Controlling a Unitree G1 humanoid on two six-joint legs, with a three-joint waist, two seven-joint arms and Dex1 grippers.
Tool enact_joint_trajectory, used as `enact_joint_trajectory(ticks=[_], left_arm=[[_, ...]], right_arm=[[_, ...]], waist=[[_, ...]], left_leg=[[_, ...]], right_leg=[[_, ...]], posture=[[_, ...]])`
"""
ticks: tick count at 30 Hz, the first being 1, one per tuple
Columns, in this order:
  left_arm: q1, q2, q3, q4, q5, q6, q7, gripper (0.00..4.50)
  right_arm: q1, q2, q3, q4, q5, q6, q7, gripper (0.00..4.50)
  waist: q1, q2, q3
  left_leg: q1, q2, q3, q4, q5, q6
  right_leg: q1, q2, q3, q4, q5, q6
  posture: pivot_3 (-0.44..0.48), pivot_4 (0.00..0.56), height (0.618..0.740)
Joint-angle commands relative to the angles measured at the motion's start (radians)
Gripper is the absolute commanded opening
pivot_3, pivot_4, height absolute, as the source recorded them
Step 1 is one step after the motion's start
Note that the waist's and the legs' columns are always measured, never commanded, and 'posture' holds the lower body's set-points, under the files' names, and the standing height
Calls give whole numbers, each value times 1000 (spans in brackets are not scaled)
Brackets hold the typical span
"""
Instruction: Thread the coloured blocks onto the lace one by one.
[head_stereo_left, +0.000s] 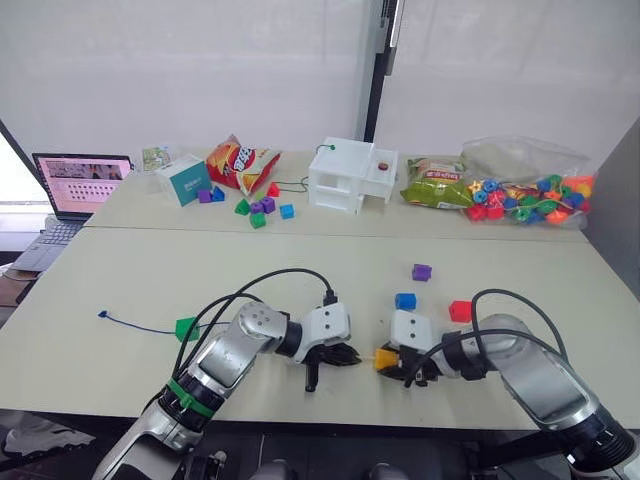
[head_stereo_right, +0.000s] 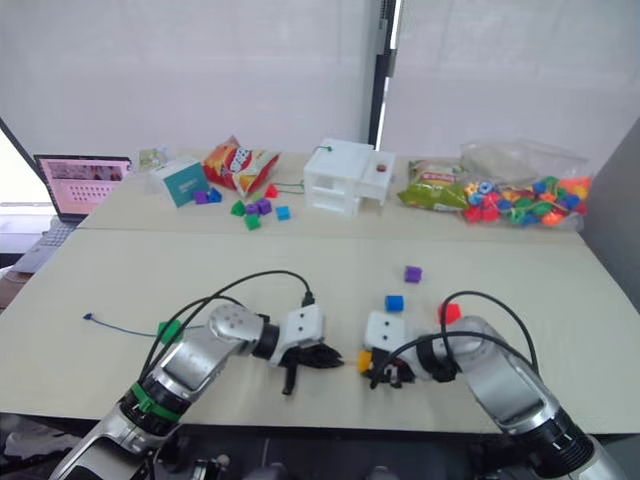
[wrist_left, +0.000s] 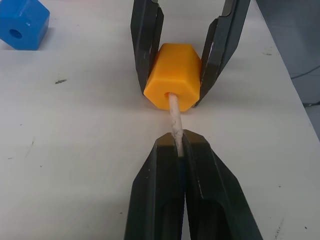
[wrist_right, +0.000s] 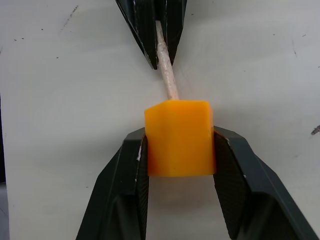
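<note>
Both arms reach low over the table, their wrists turned inward so the grippers face each other nose to nose. The left gripper (wrist_left: 178, 150) has its fingers pinched tight on the lace (wrist_left: 175, 117) tip. The right gripper (wrist_right: 180, 145) clamps the yellow block (wrist_right: 179, 137) between its two fingers.

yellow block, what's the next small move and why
Probably ease the left gripper forward to feed the lace's pale tip deeper. The tip has just entered the hole of the yellow block, which the right gripper clamps, and most of the tip is outside.
</note>
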Motion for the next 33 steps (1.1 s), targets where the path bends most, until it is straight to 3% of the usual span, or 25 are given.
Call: enact_joint_trajectory(ticks=[1,16,24,33], left_arm=[[14,-15,-27,-43,-26,-26,-27,0],[19,-10,-5,-90,-37,20,-17,0],[15,-116,-57,-22,-13,-4,22,0],[3,-108,-40,-20,4,-34,3,0]], right_arm=[[15,12,47,-59,14,18,-16,1284],[20,-9,67,-81,22,55,-39,1284],[-36,37,102,-82,21,94,-50,1284],[-32,13,108,-86,18,87,-39,1284]], waist=[[0,0,0],[0,0,0],[5,0,0],[-1,0,0]], left_leg=[[0,0,0,0,0,0],[0,0,0,0,0,0],[0,0,0,0,0,0],[0,0,0,1,0,0]], right_leg=[[0,0,0,0,0,0],[0,0,0,0,0,0],[1,0,-1,-1,0,0],[0,0,0,0,0,0]], posture=[[0,150,740],[0,150,740],[0,150,740],[0,150,740]])
